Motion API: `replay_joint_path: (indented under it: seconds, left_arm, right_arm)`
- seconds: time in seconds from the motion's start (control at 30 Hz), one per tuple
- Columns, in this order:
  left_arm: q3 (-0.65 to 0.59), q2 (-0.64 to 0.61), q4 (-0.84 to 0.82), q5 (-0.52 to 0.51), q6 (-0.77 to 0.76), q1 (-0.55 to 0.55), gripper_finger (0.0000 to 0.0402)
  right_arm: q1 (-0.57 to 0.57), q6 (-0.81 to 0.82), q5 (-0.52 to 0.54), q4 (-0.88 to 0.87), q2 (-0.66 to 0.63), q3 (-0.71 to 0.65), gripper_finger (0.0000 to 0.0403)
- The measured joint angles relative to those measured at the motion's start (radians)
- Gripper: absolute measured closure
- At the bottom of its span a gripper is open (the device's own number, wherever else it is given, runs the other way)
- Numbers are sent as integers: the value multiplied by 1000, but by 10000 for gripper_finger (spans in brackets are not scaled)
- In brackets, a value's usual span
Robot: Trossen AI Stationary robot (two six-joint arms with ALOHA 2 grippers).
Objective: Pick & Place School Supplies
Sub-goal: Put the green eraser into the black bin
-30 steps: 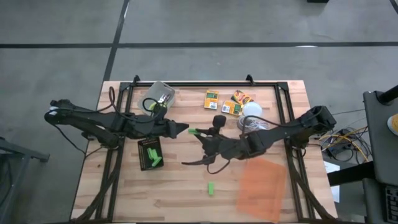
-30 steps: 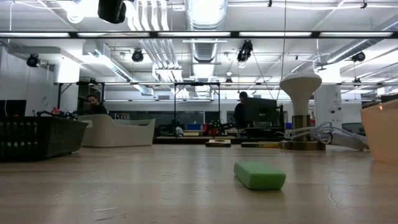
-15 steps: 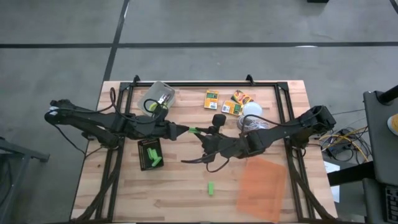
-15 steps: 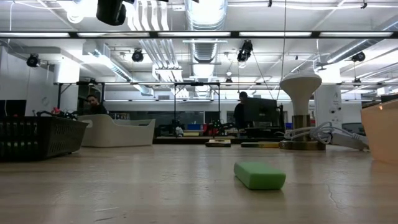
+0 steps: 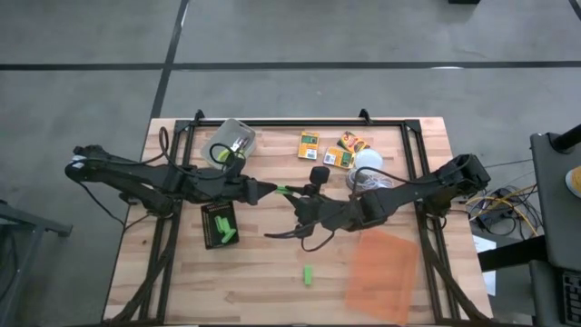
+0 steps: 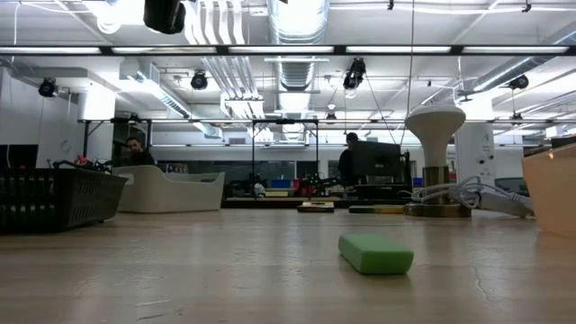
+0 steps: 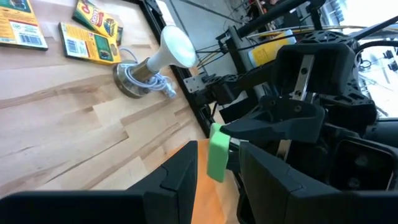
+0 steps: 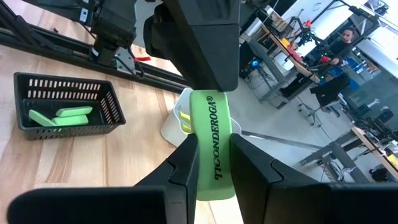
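A bright-green stick (image 5: 283, 191) printed TICONDEROGA (image 8: 212, 149) hangs in mid-air over the table's middle. My left gripper (image 5: 275, 190) comes from the left and my right gripper (image 5: 295, 198) from the right, but only the right one is shut on it. The black tray (image 5: 205, 211), on the table below the left arm, holds more green sticks (image 5: 221, 225). A loose green stick (image 5: 309, 274) lies flat near the front edge. Three orange-yellow boxes (image 5: 310, 143) lie at the back. A yellow-green tool (image 5: 227, 153) sticks out of a clear cup (image 5: 234, 136). My left gripper has the stick's far end (image 8: 209, 98), the one away from the right arm, between its two fingers (image 7: 180, 177). It comes about level from the table's left. The stick is clear of the table. My right gripper pinches the stick's two long sides (image 8: 200, 163) between its two fingers (image 8: 181, 177), at the end nearer the right arm. The fingers come about level from the table's right and lie along the stick. The printed face is turned toward the wrist camera.
A white lamp-like object (image 5: 365, 163) on a coiled cord stands behind the right arm. The big translucent orange sheet (image 5: 381, 271) lies at the front right. A black frame (image 5: 300, 123) runs along the table's back and sides. Bare wood shows at the front left.
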Motion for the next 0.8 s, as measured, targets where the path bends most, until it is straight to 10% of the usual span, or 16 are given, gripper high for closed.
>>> replay_joint_path:
  seconds: [0.8]
  left_arm:
    - [0,72,110,36,56,22,278]
  right_arm:
    - [0,-3,2,8,0,0,333]
